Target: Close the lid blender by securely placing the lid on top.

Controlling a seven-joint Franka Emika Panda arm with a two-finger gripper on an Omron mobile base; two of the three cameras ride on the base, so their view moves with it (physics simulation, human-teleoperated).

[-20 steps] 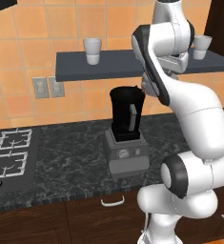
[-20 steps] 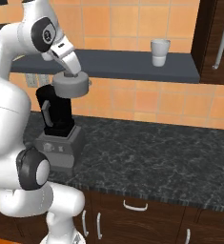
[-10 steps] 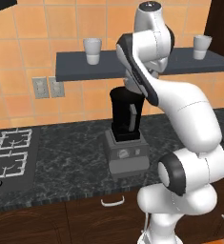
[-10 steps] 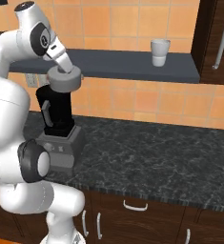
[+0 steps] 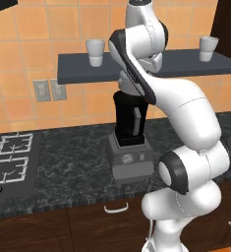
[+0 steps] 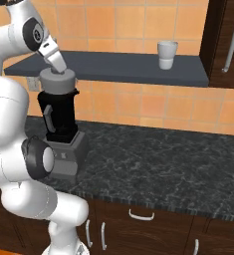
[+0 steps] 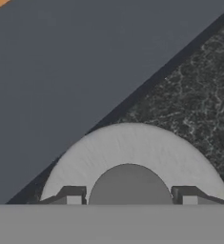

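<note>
I am holding the lid point(image 6: 58, 79) by its darker central knob, my jaws closed against the knob's two sides, with one fingertip point(image 7: 73, 195) showing at each edge of it in the hand view. The lid is sitting level right over the mouth of the blender point(image 6: 58, 119), which is standing upright on the counter point(image 6: 153, 159) beneath the shelf point(image 6: 133, 67). I cannot tell whether it is touching the rim or just above it. What matters next is straight down along the jar's upright axis. My arm is reaching up, over and down onto it.
</note>
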